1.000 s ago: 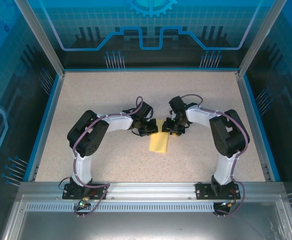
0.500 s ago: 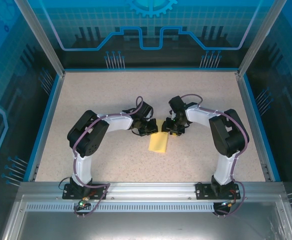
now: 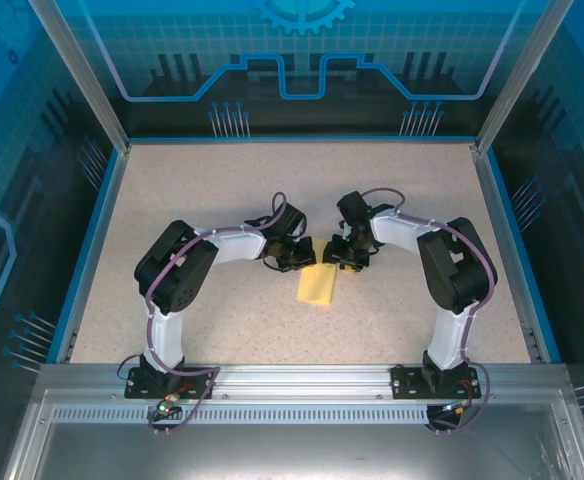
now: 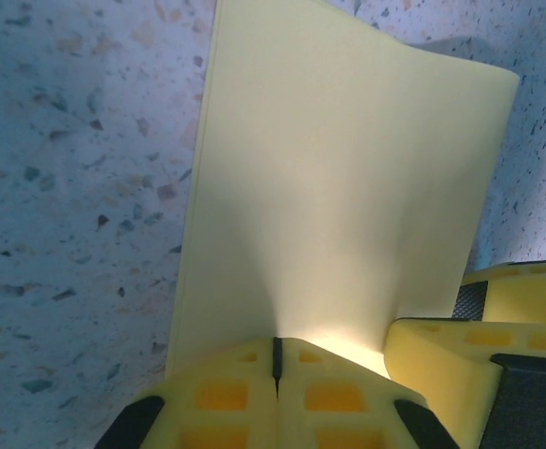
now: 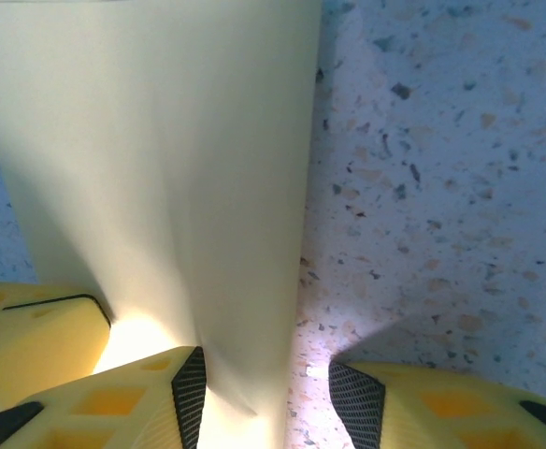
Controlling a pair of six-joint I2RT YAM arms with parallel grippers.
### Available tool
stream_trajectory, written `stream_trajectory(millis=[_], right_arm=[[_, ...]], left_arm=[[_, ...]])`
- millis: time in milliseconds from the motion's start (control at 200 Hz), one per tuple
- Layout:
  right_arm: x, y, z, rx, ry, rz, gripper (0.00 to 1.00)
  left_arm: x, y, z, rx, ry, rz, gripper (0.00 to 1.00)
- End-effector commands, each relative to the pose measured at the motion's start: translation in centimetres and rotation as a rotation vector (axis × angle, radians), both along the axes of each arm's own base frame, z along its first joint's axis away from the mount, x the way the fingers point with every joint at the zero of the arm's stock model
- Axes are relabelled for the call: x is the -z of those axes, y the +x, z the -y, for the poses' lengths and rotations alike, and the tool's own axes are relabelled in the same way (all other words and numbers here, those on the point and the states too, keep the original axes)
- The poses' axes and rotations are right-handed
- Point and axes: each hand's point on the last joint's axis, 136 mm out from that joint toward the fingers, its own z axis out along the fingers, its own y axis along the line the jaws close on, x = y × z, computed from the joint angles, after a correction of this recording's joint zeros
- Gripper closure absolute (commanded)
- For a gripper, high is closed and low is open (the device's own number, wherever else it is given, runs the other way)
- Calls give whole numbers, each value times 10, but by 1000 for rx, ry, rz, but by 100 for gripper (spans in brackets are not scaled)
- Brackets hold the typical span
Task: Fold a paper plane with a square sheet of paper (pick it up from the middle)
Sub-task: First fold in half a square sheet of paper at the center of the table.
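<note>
Toward the left of the speckled bench (image 3: 172, 200), seen from above: left end effector (image 3: 297, 260) lowered partway along the left side of the sheet of paper (image 3: 318, 287). From the left wrist: left end effector (image 4: 275, 351) with yellow fingers (image 4: 222, 398) pressed together, only a thin seam between them, sitting at the middle stretch of the pale yellow sheet (image 4: 348, 187). Cannot tell whether any paper is caught in that seam. Bare bench (image 4: 67, 187) to the left.

In the middle, seen from above: sheet lying as a narrow upright rectangle, tilted slightly, its far part showing beyond both end effectors.

To the right: right end effector (image 3: 344, 260) partway along the sheet's right side, just beside the left one. From the right wrist: right end effector (image 5: 264, 393) spread apart, straddling the right edge of the sheet (image 5: 161, 140), one finger (image 5: 123, 407) over paper, the other over bare bench (image 5: 441, 140).
</note>
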Motion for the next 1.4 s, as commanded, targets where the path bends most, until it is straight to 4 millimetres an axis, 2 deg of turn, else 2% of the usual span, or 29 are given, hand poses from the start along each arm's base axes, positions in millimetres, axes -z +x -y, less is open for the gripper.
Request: stream_trajectory(millis=[0, 265, 600, 1130, 1395], right_arm=[[78, -51, 51, 1, -273, -191, 51], [82, -53, 52, 0, -279, -202, 48], [88, -56, 55, 2, -301, -217, 49], [93, -59, 56, 15, -313, -236, 48], [93, -59, 57, 14, -316, -236, 50]], left_arm=[[-4, 3, -1, 11, 30, 29, 95], [-4, 2, -1, 9, 26, 32, 95], [-34, 7, 7, 19, -55, 104, 94], [-8, 1, 3, 12, -18, 42, 95], [-5, 0, 3, 11, -13, 36, 95]])
